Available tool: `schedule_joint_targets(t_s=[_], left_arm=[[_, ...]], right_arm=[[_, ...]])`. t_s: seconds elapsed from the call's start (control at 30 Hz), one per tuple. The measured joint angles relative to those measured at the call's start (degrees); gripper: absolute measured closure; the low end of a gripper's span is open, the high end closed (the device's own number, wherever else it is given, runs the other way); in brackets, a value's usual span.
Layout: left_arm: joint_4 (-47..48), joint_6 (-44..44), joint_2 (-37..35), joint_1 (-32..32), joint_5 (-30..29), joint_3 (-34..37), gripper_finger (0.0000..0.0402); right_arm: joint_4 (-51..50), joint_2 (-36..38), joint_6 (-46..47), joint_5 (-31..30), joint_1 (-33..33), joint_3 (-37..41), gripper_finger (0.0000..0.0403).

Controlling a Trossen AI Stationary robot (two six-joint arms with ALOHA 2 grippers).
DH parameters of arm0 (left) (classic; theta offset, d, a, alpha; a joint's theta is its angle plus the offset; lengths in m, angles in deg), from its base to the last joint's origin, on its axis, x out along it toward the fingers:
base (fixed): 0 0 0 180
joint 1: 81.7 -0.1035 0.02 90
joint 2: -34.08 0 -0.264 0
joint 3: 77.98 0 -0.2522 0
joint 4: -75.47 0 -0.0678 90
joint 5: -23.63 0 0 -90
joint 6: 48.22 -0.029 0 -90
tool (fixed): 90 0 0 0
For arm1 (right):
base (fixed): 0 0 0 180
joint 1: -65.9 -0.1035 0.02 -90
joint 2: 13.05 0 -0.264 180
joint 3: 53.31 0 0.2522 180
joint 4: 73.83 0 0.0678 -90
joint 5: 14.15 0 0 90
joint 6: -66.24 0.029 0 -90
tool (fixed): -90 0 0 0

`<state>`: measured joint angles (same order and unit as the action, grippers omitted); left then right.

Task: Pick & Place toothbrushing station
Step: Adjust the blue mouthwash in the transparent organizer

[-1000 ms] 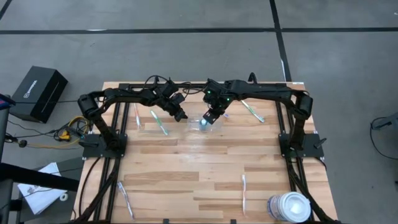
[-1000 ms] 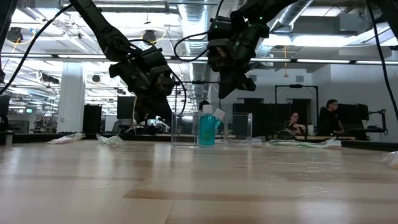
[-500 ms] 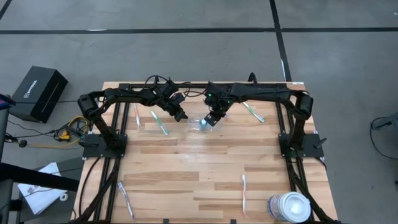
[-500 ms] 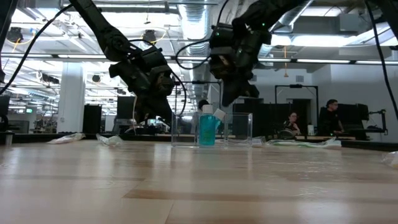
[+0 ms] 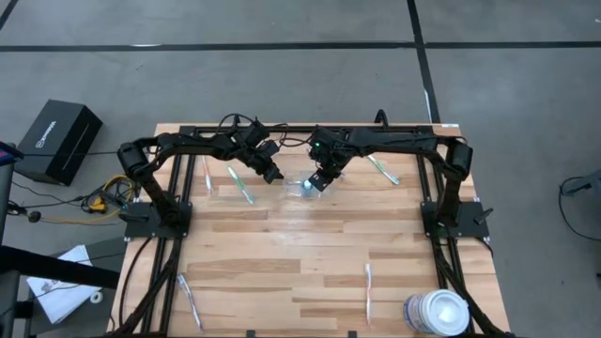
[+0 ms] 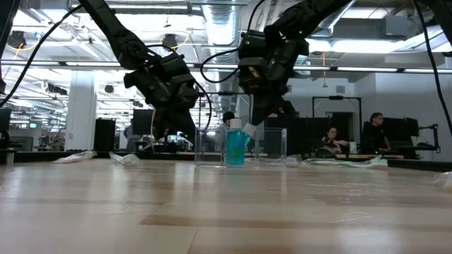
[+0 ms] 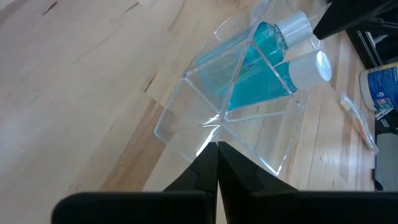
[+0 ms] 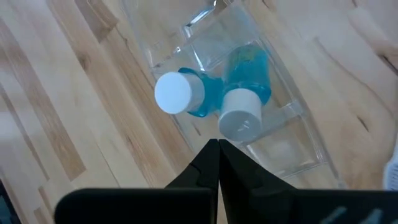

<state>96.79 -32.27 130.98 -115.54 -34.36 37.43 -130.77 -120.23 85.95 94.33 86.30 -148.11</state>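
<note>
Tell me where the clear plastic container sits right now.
In the high view the clear plastic container sits on the table's far middle, between the left end effector and right end effector, holding two teal mouthwash bottles.

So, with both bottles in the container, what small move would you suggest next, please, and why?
Probably lift the right gripper straight up and clear. Both mouthwash bottles already sit inside the clear container, and its fingers look shut and empty just above their caps, so lingering risks tipping one. The left gripper waits beside the container.
</note>
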Motion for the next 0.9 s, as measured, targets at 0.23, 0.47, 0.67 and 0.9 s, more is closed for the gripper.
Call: schedule_joint_targets(t_s=[0.23,0.47,0.67,0.9], left_arm=[[0.0,0.0,0.0,0.0,0.0,0.0,0.0401],[0.1,0.2,0.0,0.0,0.0,0.0,0.0401],[0.1,0.6,0.0,0.0,0.0,0.0,0.0401],[0.0,0.6,0.0,0.0,0.0,0.0,0.0401]], right_arm=[[0.6,0.0,-0.2,0.2,0.5,0.0,0.0403],[1.5,0.0,-0.6,0.1,1.7,0.0,0.0403],[1.9,0.0,-0.8,0.4,2.0,0.0,0.0403],[2.6,0.0,-0.8,1.0,2.0,0.0,0.0403]])
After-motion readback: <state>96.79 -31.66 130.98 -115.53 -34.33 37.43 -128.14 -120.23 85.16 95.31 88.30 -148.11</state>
